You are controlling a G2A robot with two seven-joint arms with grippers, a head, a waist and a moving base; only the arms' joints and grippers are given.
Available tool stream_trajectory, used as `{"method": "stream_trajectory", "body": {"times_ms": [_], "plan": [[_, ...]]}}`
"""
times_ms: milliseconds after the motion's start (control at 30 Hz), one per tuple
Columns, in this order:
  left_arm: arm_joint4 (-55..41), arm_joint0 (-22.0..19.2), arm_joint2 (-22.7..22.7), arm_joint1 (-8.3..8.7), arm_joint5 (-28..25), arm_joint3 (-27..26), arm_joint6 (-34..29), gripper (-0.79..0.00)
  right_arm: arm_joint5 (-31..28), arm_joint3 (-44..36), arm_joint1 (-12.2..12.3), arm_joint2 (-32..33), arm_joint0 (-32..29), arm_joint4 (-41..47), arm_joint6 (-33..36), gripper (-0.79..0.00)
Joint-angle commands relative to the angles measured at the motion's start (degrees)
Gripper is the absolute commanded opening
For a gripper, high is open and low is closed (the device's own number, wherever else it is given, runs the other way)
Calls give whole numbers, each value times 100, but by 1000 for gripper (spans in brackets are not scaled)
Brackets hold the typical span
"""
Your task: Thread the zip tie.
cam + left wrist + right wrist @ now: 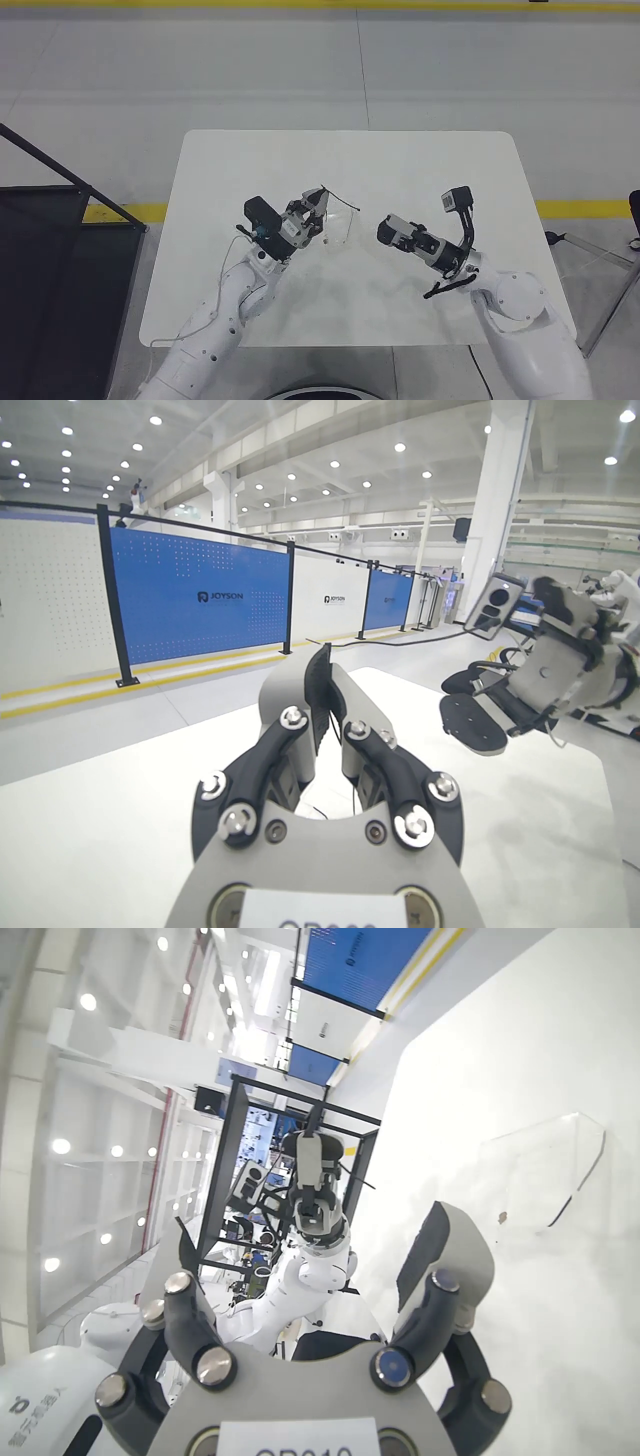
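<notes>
- My left gripper [312,208] is clamping the black zip tie [341,199] over the white table [450,160], and its free end is pointing toward my right arm.
- A clear plastic piece [342,236] is lying on the table far below it.
- My right gripper [386,231] is hovering near, with its jaws spread wide.

White table [420,290], rounded corners, is set on grey floor [300,80]. Clear sheet [342,228], dark-edged on one side, is laid on table near centre. Yellow line [585,208] is painted on floor to either side of table; 2nd line [300,4] at far edge. Black frame [50,260] w/ dark mesh is placed off table's left. Bkgd: blue panels [200,595] & white perforated panels [50,595] are held by black posts [105,550]; white pillar [495,500]; ceiling lights [155,420].
</notes>
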Motion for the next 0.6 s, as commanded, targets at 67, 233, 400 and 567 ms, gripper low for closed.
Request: {"method": "stream_trajectory", "body": {"times_ms": [67, 233, 400, 567], "plan": [[-534, -30, 42, -49, -15, -20, -222, -785, -126, 106, 2, 27, -4, 154, 70, 0], [-534, -30, 42, -49, -15, -20, -222, -785, -126, 106, 2, 27, -4, 154, 70, 0], [-602, 18, 47, -55, -3, -100, -327, -785, -176, 83, -9, -39, -11, 213, 82, 0], [-1103, 72, 157, -121, -28, -226, -464, -785, -788, 505, -64, -258, 206, 325, 91, 0]]}}
